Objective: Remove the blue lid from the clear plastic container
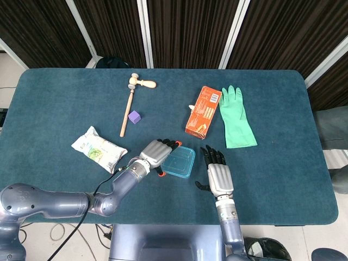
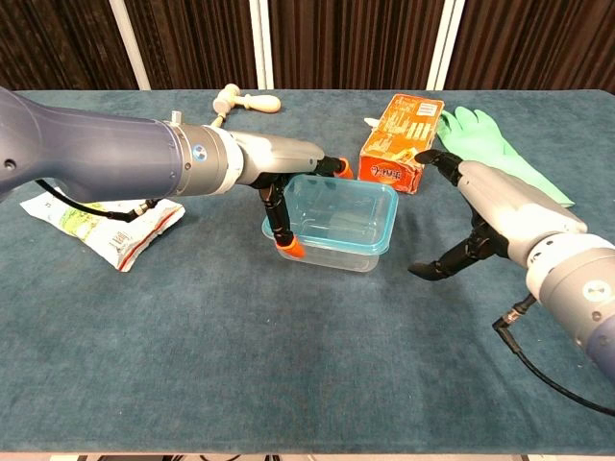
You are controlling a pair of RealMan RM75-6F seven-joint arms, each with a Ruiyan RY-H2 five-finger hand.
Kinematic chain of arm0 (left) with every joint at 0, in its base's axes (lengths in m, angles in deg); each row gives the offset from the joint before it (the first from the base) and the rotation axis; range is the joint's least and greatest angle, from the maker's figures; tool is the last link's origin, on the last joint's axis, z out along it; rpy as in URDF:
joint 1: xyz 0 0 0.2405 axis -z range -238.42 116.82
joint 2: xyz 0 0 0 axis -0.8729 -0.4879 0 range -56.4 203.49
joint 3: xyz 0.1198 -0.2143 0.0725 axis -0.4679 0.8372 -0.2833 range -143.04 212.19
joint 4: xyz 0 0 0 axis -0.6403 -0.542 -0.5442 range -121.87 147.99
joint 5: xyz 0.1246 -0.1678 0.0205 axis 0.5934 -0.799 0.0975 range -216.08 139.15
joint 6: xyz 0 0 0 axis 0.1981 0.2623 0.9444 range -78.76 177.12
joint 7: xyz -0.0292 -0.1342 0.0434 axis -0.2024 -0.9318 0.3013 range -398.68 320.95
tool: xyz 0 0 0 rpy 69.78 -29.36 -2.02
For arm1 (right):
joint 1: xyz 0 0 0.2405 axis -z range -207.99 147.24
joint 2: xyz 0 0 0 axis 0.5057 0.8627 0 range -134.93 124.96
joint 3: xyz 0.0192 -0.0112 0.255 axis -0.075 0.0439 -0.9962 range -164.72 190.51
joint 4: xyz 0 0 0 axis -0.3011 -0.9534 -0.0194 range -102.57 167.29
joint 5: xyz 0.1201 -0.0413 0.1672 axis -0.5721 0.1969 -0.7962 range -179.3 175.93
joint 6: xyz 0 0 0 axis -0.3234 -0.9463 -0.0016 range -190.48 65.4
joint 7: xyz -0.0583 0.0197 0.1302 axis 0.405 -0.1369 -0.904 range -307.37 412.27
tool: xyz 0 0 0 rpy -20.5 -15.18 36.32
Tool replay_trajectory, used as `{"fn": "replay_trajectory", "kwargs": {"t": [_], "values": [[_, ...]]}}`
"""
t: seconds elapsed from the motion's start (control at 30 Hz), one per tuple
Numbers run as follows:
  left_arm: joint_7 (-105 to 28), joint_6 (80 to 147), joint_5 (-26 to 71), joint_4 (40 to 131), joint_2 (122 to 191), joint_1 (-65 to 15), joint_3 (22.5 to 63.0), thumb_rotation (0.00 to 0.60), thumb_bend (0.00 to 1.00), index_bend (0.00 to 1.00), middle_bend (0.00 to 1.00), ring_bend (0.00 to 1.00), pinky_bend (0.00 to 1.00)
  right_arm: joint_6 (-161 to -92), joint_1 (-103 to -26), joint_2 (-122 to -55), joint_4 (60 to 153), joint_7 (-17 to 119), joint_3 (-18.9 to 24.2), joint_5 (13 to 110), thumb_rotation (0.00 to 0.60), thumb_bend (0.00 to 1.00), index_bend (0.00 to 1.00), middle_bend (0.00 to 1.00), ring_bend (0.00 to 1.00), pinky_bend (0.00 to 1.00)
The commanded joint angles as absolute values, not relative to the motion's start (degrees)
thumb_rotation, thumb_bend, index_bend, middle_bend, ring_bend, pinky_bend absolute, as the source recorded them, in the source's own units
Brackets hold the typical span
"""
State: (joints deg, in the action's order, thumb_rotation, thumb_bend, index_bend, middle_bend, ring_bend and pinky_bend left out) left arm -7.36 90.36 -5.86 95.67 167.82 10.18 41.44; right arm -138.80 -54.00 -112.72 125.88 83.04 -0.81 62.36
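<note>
One clear plastic container [image 2: 336, 226] under one blue lid [image 1: 179, 162], left hand [image 1: 156, 154] fingers [image 2: 286, 242] clasping it, right hand [image 1: 218, 176] spread.

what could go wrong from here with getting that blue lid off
The left hand braces only the container's left end, so when the right hand arrives, the light tub could slide or tip instead of releasing the blue lid. The right hand is open and apart from the container; the orange box sits close behind its fingers and may get knocked. If the lid pops suddenly, the container might skid toward the table's front edge.
</note>
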Motion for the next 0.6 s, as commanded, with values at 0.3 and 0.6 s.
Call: {"fn": "replay_trajectory", "kwargs": {"t": [0.3,0.6], "values": [[-8.82,89.26,-5.49,93.59,169.55,11.1,41.24,0.6,0.3,0.08,0.24,0.15,0.31,-138.9,-55.28,-114.17,124.97,83.01,-1.84,61.9,0.6,0.24,0.0,0.0,0.0,0.0],[-9.92,90.21,-4.69,93.45,170.12,10.61,40.9,0.6,0.3,0.08,0.24,0.15,0.31,-139.23,-55.19,-114.49,124.67,83.17,-0.96,61.54,0.6,0.23,0.0,0.0,0.0,0.0]]}}
